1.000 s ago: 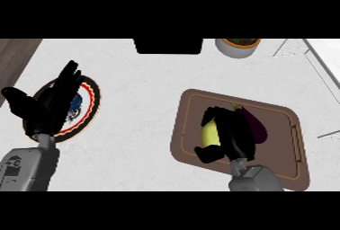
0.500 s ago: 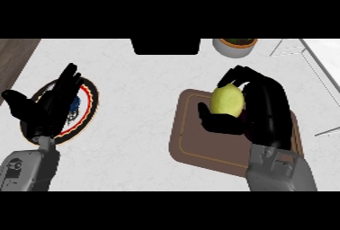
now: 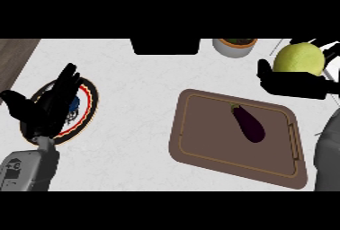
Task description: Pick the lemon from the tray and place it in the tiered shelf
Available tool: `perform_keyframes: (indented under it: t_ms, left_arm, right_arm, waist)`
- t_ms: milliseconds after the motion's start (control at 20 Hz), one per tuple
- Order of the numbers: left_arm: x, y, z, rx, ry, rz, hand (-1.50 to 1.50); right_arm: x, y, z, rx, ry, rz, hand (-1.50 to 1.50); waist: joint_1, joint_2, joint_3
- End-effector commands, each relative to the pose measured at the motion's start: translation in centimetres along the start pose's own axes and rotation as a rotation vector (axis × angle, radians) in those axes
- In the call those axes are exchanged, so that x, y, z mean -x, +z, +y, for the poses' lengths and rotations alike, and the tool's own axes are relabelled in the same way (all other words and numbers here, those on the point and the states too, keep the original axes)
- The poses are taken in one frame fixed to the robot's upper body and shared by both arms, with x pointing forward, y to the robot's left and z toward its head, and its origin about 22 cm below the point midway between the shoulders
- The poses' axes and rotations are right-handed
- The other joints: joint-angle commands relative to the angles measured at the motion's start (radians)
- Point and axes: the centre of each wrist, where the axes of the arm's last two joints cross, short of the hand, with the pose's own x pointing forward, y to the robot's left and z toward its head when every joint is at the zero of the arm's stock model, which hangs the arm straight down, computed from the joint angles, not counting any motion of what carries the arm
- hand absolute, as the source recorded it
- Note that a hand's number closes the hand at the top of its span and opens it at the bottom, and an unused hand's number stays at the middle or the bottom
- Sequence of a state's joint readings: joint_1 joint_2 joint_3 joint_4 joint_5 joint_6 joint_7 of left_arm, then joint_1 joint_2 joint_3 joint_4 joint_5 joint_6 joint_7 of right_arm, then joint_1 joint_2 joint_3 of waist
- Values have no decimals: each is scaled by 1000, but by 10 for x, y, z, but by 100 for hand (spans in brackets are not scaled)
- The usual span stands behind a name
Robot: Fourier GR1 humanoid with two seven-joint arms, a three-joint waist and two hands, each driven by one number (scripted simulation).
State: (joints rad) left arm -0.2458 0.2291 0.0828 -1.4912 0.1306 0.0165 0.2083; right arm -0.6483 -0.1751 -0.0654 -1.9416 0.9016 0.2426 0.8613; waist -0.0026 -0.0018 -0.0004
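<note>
At the upper right my right hand (image 3: 295, 83) is curled round a yellow-green lemon (image 3: 299, 58) and holds it high, beyond the far right corner of the brown tray (image 3: 199, 148). A dark purple eggplant (image 3: 248, 123) lies on the tray. The white frame at the right edge may be the tiered shelf; only part of it shows. My left hand (image 3: 43, 110) rests open, fingers up, over a round plate at the left.
A round plate (image 3: 90, 105) with a red and dark rim lies at the left under my left hand. A small grey pot (image 3: 234, 47) stands at the back, right of a black object. A dark wooden strip (image 3: 13, 56) borders the counter's left edge.
My right hand has lifted the lemon off the tray and carried it up and to the right. The eggplant is now uncovered. The left hand has barely moved.
</note>
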Motion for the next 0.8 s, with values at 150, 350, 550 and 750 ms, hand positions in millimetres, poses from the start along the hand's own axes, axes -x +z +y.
perform_keyframes:
  t_ms: [150, 350, 550, 750]
  left_arm:
    - [8, -1, -13, -1, -1, 17, 0]
    - [4, -1, -13, 4, 0, -7, 0]
    - [-1, 9, -2, 8, -11, 0, 0]
    - [-16, -10, -11, -6, 12, -6, 0]
  right_arm:
    - [43, -39, -51, 83, 48, 106, 150]
    - [64, -63, -87, 106, 11, 131, 150]
    - [112, -70, -97, 153, -42, 170, 150]
    - [135, -91, -98, 188, -49, 200, 150]
  waist:
    - [-2, 2, 1]
    - [-1, 2, 0]
    - [2, 2, 1]
    - [4, 4, 1]
